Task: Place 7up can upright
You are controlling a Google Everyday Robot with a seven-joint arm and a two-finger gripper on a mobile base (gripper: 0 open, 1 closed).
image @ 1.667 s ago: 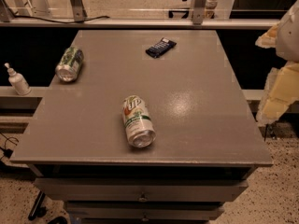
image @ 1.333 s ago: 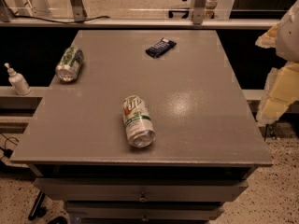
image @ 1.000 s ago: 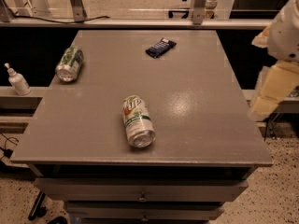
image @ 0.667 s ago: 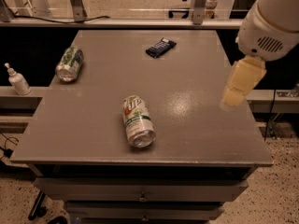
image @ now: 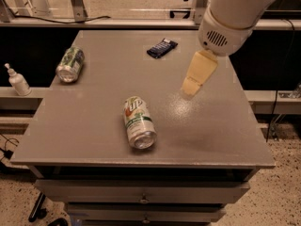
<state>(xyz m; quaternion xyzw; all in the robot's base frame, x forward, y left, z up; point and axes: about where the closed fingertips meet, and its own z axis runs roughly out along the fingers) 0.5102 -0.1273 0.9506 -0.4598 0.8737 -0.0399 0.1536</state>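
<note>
The 7up can lies on its side near the front middle of the grey table, its silver end facing the front edge. It has a white upper body with the logo and a green lower band. My gripper hangs from the white arm above the table's right half, to the right of the can and well apart from it. It holds nothing.
A mostly green patterned can lies on its side at the table's left edge. A dark blue snack bar lies at the back middle. A white pump bottle stands on a shelf left of the table. Drawers sit under the front edge.
My arm has swung in from the right edge of view to above the table's right half, toward the 7up can. The cans and the bar have not moved.
</note>
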